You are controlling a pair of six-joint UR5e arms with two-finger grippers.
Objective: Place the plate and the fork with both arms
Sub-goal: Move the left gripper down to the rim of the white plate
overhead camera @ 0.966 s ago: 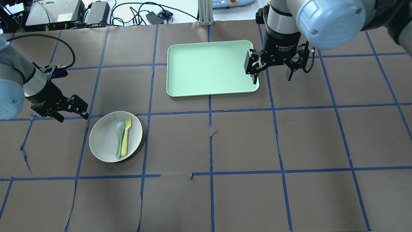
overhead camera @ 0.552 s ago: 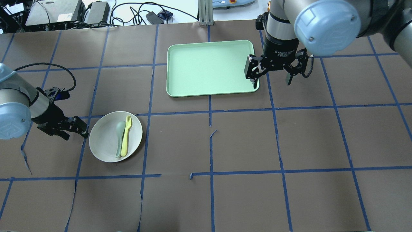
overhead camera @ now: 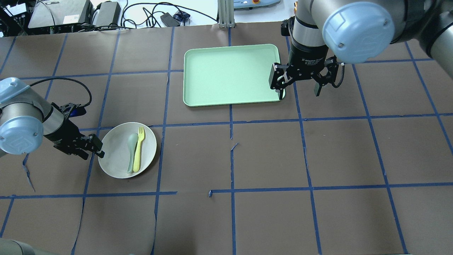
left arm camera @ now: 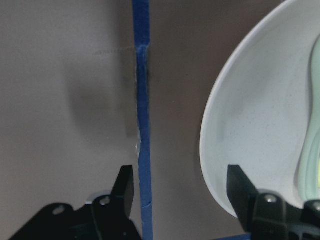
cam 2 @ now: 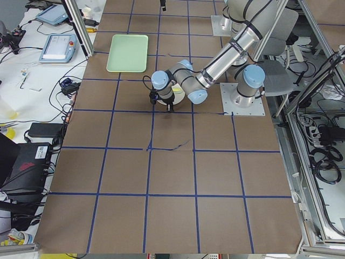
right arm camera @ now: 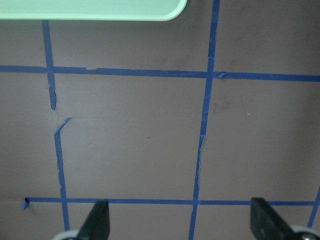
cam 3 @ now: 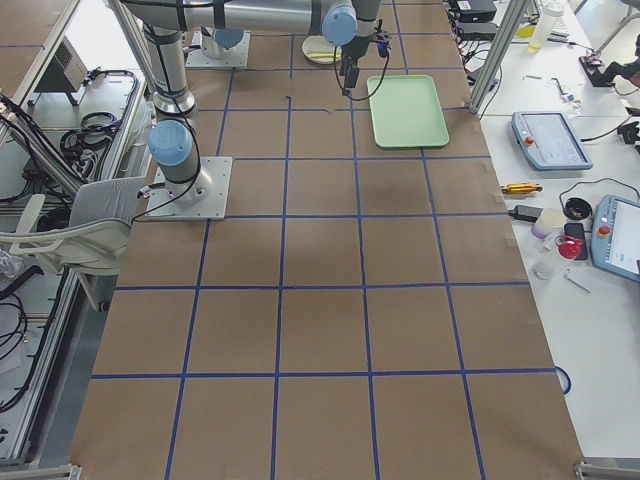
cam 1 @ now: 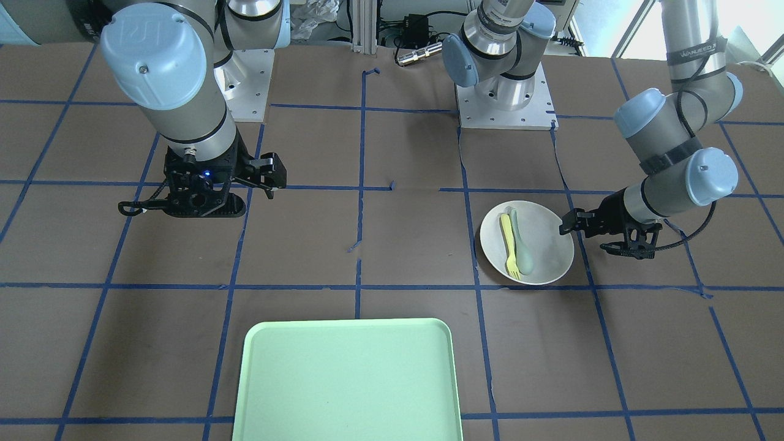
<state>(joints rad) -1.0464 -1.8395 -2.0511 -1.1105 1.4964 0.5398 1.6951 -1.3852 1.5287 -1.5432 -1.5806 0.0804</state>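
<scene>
The off-white plate [overhead camera: 113, 156] lies on the table at middle left, also seen in the front-facing view [cam 1: 550, 248]. The pale-yellow fork [overhead camera: 138, 148] lies in it beside a grey-green spoon [overhead camera: 131, 152]. My left gripper [overhead camera: 93, 153] is open and low at the plate's left edge. In the left wrist view [left arm camera: 182, 197] one finger is over the plate's inside [left arm camera: 260, 125] and the other outside, so the rim runs between them. My right gripper [overhead camera: 298, 88] is open and empty, held above the table by the near right corner of the green tray [overhead camera: 230, 99].
The light-green tray [cam 1: 346, 380] is empty at the back middle; its edge shows in the right wrist view [right arm camera: 90, 10]. Brown paper with blue tape lines covers the table. Cables and boxes lie beyond the far edge.
My left gripper has moved down and right to the plate's left rim and now straddles it. My right gripper has hardly moved.
</scene>
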